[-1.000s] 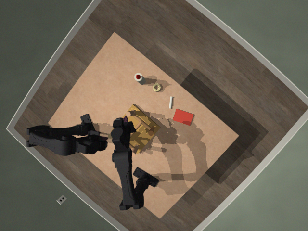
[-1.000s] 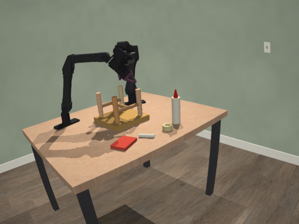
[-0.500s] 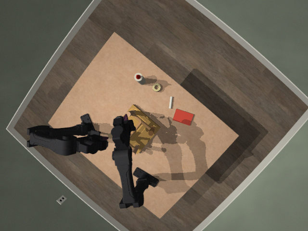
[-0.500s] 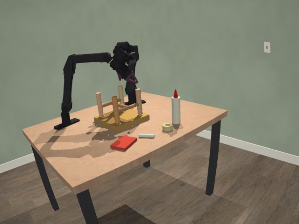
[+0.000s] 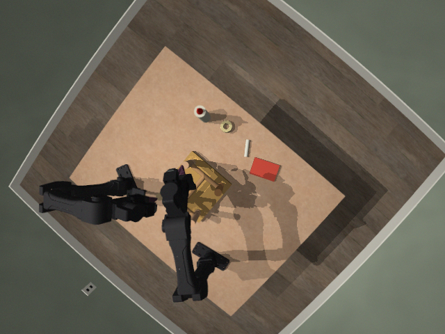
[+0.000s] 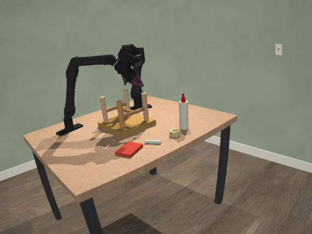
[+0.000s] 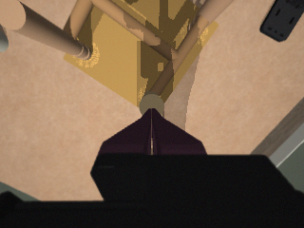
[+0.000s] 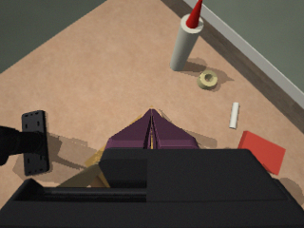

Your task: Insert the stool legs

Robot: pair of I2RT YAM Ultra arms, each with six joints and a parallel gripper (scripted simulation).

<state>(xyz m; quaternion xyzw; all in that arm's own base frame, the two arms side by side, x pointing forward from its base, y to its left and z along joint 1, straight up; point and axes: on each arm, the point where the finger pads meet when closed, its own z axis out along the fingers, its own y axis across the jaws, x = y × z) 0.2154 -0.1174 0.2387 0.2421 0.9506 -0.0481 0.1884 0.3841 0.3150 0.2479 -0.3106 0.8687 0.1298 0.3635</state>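
Note:
The stool stands upside down on the table, its yellow seat flat and its legs upright, joined by crossbars. My left gripper is shut and empty, its tip just above the round top of the seat's nearest corner leg. My right gripper is shut and empty, and hangs above the leg at another corner. In the right wrist view the fingers hide that leg. In the exterior view the two grippers are close together above the legs.
A white glue bottle with a red tip, a pale ring, a white stick and a red block lie beyond the stool.

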